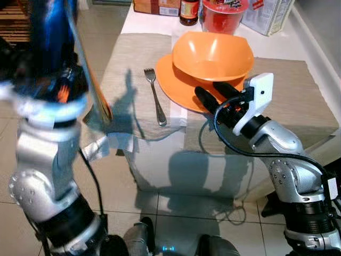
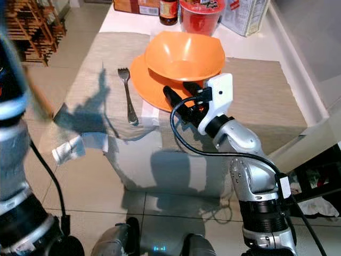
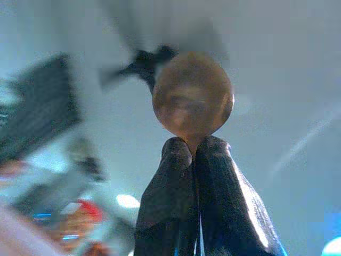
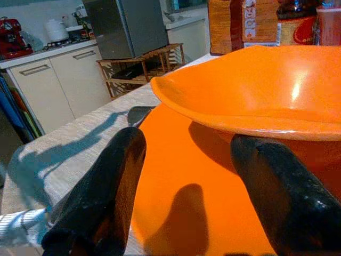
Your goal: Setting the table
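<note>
An orange bowl (image 1: 213, 53) sits on an orange plate (image 1: 176, 88) on a beige placemat (image 1: 133, 58). A metal fork (image 1: 155, 96) lies on the mat just left of the plate, tines pointing away from me. My right gripper (image 1: 209, 88) is open, its two black fingers over the plate's near rim below the bowl; between the fingers (image 4: 106, 192) there is only plate. My left arm (image 1: 48, 69) is raised close to the camera and blurred. Its gripper (image 3: 193, 146) is shut on a coppery spoon (image 3: 193, 101), whose round bowl stands above the fingertips.
At the table's far end stand a red cup (image 1: 224, 13), a dark bottle (image 1: 189, 10) and cartons (image 1: 269, 16). A white cloth (image 1: 176, 160) hangs over the near table edge. A wooden rack (image 2: 32, 26) stands on the tiled floor to the left.
</note>
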Robot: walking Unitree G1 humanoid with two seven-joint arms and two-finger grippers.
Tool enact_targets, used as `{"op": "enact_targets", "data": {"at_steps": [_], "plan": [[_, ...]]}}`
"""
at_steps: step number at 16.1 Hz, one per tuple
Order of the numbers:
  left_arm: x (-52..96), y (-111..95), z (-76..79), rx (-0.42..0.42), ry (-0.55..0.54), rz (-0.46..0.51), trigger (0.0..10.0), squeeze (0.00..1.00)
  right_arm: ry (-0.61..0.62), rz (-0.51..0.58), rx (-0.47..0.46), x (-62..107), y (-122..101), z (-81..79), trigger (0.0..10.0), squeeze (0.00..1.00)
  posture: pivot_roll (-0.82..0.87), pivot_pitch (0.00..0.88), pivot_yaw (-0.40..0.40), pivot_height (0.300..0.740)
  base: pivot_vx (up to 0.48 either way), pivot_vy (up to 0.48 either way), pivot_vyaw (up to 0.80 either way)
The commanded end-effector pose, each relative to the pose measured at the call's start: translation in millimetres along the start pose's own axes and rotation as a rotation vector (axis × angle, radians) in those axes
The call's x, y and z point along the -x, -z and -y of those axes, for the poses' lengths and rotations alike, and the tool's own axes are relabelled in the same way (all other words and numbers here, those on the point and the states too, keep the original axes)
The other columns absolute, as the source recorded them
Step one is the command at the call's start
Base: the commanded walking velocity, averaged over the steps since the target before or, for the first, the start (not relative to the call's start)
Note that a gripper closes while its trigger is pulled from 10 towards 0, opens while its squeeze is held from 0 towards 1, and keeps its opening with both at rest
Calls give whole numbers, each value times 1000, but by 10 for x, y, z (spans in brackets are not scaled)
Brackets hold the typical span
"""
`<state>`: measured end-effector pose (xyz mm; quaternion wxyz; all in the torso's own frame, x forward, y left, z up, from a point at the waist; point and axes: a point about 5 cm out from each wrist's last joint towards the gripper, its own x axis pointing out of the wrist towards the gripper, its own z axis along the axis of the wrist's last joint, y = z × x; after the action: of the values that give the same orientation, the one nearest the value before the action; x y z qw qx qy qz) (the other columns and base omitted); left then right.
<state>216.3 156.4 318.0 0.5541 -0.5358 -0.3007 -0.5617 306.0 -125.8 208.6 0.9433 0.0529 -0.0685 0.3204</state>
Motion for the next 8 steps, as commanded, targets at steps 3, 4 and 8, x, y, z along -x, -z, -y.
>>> {"op": "enact_targets", "data": {"at_steps": [3, 4, 8], "plan": [[-9, 76, 89, 57, 57, -24, 10000, 0, -13, 23, 19, -19, -48, 0, 10000, 0, -75, 158, 22, 740, 0, 0, 0], [-8, 92, 70, 35, 32, -38, 10000, 0, -14, 23, 20, -20, -48, -2, 10000, 0, -76, 158, 23, 740, 0, 0, 0], [201, 179, -497, -554, -525, -389, 10000, 0, -15, 25, 21, -31, -39, -1, 10000, 0, -77, 151, 19, 740, 0, 0, 0]]}}
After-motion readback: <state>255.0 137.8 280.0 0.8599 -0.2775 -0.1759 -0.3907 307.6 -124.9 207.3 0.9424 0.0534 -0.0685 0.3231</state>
